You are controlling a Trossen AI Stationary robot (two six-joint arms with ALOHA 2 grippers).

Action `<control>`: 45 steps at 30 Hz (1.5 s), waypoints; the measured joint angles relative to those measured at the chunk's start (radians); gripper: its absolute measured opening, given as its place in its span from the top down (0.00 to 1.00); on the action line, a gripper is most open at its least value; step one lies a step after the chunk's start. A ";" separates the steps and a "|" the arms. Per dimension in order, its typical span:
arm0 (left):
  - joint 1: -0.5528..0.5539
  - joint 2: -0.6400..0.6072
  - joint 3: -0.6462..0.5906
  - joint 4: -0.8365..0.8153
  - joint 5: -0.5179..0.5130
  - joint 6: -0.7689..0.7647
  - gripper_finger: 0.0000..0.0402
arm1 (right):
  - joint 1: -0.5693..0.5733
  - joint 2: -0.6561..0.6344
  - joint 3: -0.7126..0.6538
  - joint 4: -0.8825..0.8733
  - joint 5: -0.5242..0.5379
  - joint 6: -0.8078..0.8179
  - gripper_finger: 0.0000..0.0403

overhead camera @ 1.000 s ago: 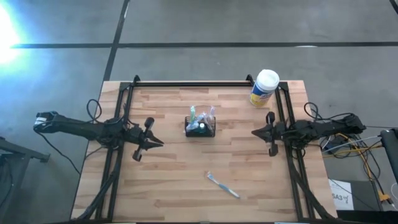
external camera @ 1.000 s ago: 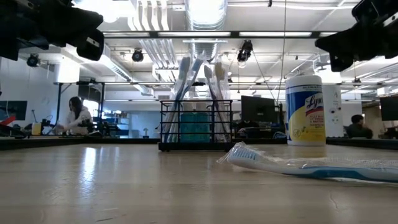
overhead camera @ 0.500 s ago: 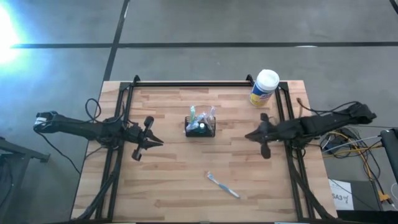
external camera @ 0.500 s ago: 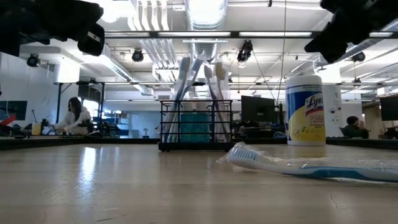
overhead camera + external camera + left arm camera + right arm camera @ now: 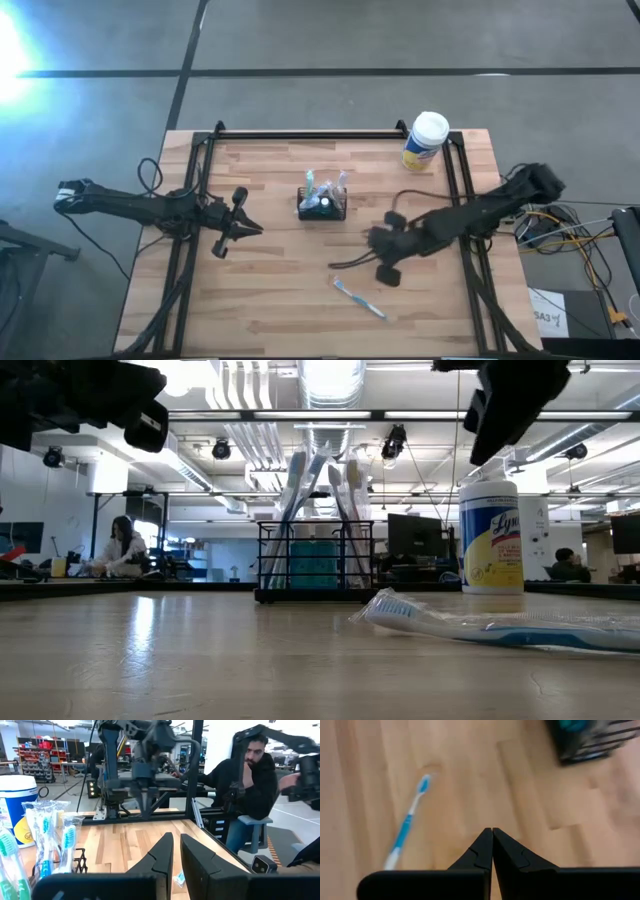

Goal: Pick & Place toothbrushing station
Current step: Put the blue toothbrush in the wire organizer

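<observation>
The toothbrushing station, a black wire-mesh caddy (image 5: 322,206) with several wrapped toothbrushes standing in it, rests on its base at the table's middle; it also shows in the low view (image 5: 315,565). A loose blue-and-white toothbrush (image 5: 358,298) lies flat toward the near edge. My right gripper (image 5: 378,249) is shut and empty, above the table between the caddy and the loose toothbrush; its wrist view (image 5: 492,830) looks down on both the toothbrush (image 5: 407,822) and the caddy (image 5: 590,740). My left gripper (image 5: 252,228) is shut and empty, left of the caddy.
A yellow canister with a white lid (image 5: 425,140) stands at the far right corner. Black frame rails (image 5: 320,133) run along the far edge and both sides. A seated person (image 5: 250,775) shows beyond the table in the left wrist view.
My right gripper has swung from the table's right edge toward the left and the near edge, ending over the middle near the loose toothbrush, now pointing down at the table. The caddy and the toothbrush have stayed put.
</observation>
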 joint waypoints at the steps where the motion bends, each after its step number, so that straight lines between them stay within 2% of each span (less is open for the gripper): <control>1: 0.000 0.000 -0.001 -0.002 0.000 0.002 0.90 | 0.000 0.045 0.038 -0.015 -0.027 0.011 0.98; 6: 0.000 0.000 -0.002 -0.033 0.000 0.006 0.90 | -0.001 0.245 0.207 -0.037 -0.160 0.077 0.92; 13: 0.000 0.000 -0.011 -0.039 0.000 0.006 0.90 | -0.001 0.502 0.432 -0.089 -0.315 0.166 0.68; 18: 0.000 0.000 -0.013 -0.073 0.005 0.008 0.90 | 0.006 0.633 0.567 -0.190 -0.339 0.209 0.53; 23: 0.000 0.001 -0.013 -0.072 0.005 0.030 0.90 | 0.015 0.709 0.622 -0.215 -0.346 0.245 0.44; 32: 0.000 0.000 -0.013 -0.074 0.005 0.012 0.90 | 0.021 0.774 0.607 -0.249 -0.350 0.261 0.41; 42: 0.000 0.000 -0.013 -0.078 0.005 -0.001 0.90 | 0.020 0.827 0.598 -0.251 -0.369 0.199 0.45; 45: 0.000 0.000 -0.013 -0.078 0.005 -0.001 0.90 | 0.020 0.841 0.597 -0.257 -0.381 0.161 0.49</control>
